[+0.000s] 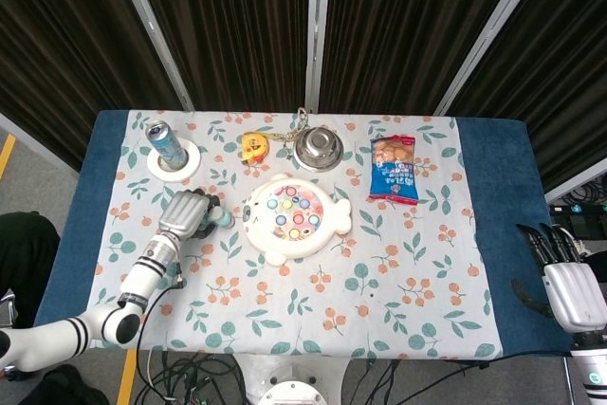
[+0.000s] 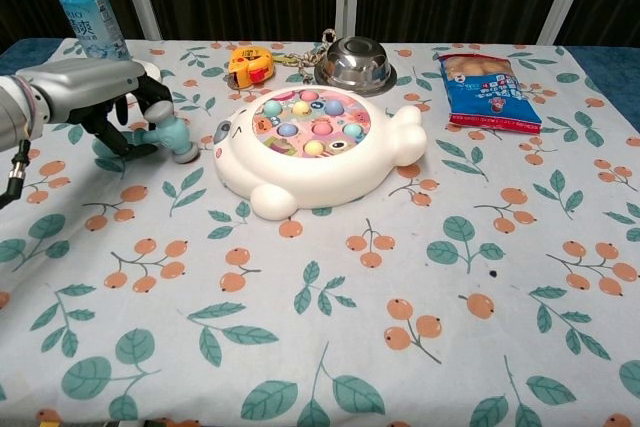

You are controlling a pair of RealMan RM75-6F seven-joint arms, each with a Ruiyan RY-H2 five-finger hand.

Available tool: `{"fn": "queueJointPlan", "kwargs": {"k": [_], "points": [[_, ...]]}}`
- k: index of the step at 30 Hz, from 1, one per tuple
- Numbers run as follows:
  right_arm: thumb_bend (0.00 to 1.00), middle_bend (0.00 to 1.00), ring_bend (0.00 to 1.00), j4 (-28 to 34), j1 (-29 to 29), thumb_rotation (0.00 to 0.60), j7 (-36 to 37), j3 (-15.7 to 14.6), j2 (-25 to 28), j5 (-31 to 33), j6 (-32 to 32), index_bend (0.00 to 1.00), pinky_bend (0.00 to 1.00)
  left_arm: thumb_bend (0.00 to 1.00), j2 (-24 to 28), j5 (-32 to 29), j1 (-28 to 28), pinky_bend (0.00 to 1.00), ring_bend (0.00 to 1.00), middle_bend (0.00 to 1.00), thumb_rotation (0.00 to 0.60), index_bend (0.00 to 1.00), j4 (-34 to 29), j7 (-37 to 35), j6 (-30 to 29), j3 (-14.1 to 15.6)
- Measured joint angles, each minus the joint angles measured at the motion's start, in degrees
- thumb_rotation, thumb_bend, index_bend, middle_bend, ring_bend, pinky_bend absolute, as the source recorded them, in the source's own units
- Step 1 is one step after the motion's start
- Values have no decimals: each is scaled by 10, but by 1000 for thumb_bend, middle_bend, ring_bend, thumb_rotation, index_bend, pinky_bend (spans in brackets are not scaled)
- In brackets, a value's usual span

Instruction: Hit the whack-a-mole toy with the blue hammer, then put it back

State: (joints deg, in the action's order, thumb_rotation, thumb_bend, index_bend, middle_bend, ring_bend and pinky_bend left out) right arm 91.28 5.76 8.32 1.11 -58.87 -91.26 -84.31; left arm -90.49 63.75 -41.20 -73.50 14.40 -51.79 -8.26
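Observation:
The white seal-shaped whack-a-mole toy [image 1: 296, 216] [image 2: 310, 142] with pastel buttons sits mid-table. Just left of it the blue hammer [image 1: 220, 219] [image 2: 170, 135] lies on the cloth, its head a short gap from the toy's face. My left hand [image 1: 187, 212] [image 2: 105, 92] is over the hammer's handle, dark fingers curled around it; most of the handle is hidden beneath them. In the head view, my right hand [image 1: 569, 282] hangs beyond the table's right edge, fingers apart and holding nothing.
A drink can [image 1: 167, 144] [image 2: 88, 15] on a white coaster stands behind my left hand. A yellow tape measure [image 1: 254, 146] [image 2: 248, 65], a steel bowl [image 1: 318, 147] [image 2: 355, 59] and a blue snack packet [image 1: 395, 169] [image 2: 488, 77] line the far side.

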Motion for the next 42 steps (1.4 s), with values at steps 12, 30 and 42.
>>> {"fn": "queueJointPlan", "kwargs": {"k": [12, 30, 42], "points": [[230, 131, 0, 0, -1, 600, 0, 0, 0, 1, -1, 0, 0, 402, -4, 11, 2, 443, 349, 507, 600, 484, 11, -9, -3, 0], [230, 132, 0, 7, -6, 600, -7, -1, 3, -1, -8, 0, 0, 535, 14, 151, 10, 669, 497, 664, 600, 576, 35, -130, -73, 12], [231, 139, 0, 12, -15, 600, -13, -3, 5, -3, -20, 0, 0, 615, 51, 223, -46, 752, 531, 693, 600, 587, 7, -145, -61, 7]]}}
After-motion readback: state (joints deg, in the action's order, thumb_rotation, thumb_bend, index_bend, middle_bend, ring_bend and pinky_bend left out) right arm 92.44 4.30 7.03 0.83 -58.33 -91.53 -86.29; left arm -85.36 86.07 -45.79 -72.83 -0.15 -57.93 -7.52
